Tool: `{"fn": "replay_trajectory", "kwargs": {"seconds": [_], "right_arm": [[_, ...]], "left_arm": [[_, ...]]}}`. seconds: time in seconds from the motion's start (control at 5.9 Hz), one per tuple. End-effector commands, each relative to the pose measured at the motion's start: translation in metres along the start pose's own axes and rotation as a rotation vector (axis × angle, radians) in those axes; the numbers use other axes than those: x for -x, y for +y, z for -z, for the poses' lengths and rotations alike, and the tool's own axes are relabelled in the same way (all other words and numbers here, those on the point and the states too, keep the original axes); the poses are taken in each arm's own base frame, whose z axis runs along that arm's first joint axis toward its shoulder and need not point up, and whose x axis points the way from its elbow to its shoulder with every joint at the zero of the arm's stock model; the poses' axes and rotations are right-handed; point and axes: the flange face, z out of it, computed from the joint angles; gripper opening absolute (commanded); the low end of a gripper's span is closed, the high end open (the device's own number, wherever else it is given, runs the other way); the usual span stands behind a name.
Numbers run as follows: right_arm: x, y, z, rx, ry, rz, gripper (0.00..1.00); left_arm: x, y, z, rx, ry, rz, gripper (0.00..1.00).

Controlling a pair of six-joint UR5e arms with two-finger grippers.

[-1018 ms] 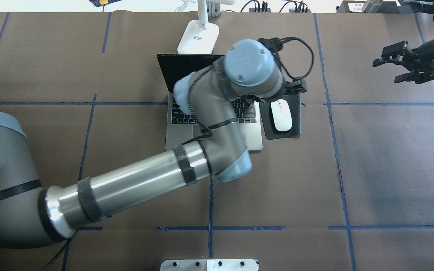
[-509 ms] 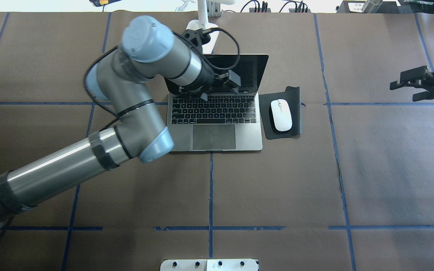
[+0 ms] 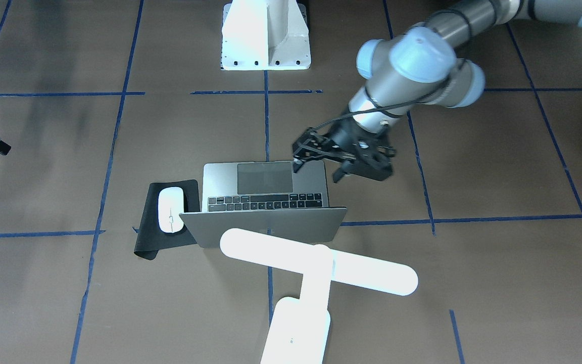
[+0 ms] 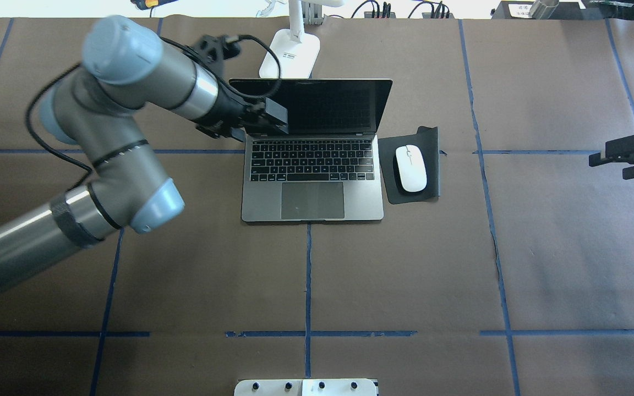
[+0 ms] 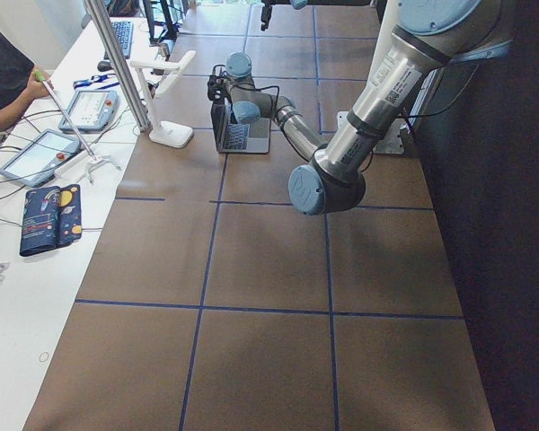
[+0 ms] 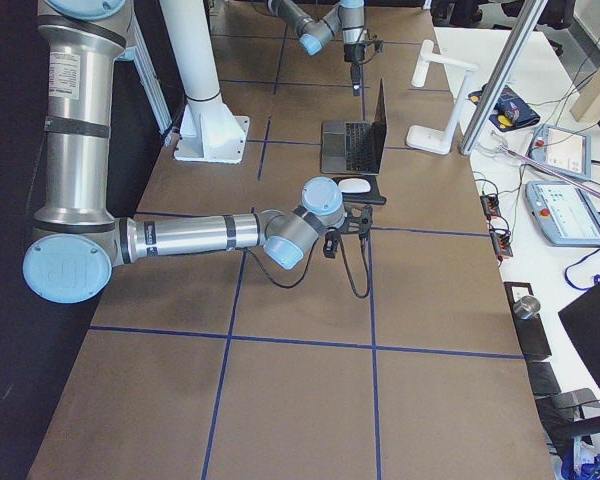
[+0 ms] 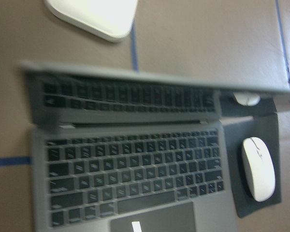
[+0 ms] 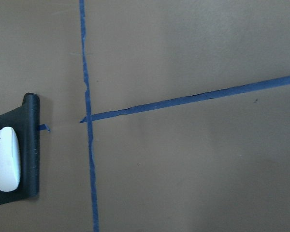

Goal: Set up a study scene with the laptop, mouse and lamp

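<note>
Jaws gape empty on both arms; overhead crops the lamp above its base, front-facing shows its bar.

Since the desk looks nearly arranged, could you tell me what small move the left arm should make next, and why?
Probably draw the left pincer up and away: it hangs open and empty beside the open laptop, the mouse lies on its pad and the lamp stands behind the lid.
</note>
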Motion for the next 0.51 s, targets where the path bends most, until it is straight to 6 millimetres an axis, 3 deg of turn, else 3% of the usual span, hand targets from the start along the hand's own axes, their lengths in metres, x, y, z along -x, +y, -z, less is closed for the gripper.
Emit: {"fn": "replay_trajectory", "kwargs": {"seconds": [0.0,0.34], "right_arm": [[-0.047,-0.020,0.023,-0.006,0.131,0.125,1.00],[-0.103,-0.030,0.066,0.043,0.228,0.268,1.00]], "left_arm": [[0.094,0.004,0.069,-0.014,-0.037,-0.076,1.00],[0.217,0.021,0.131,-0.050,-0.162,-0.171,1.00]]}}
